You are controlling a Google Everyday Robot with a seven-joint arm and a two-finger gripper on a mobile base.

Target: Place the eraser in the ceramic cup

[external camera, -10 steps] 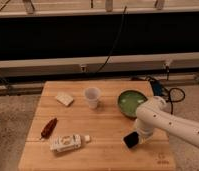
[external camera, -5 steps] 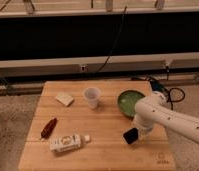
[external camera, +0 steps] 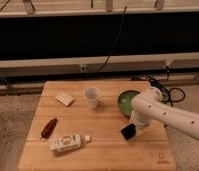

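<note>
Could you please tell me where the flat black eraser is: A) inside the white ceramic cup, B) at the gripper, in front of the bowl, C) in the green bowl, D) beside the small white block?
B: the flat black rectangular eraser is held by the gripper in front of the round green bowl, apart from the white ceramic cup.

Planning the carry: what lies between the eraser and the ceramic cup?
Only bare wooden table, in the camera view. The gripper, right of centre, holds the eraser; the ceramic cup stands up-left.

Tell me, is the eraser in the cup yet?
Out. The gripper holds the eraser beside the green bowl, apart from the ceramic cup.
</note>
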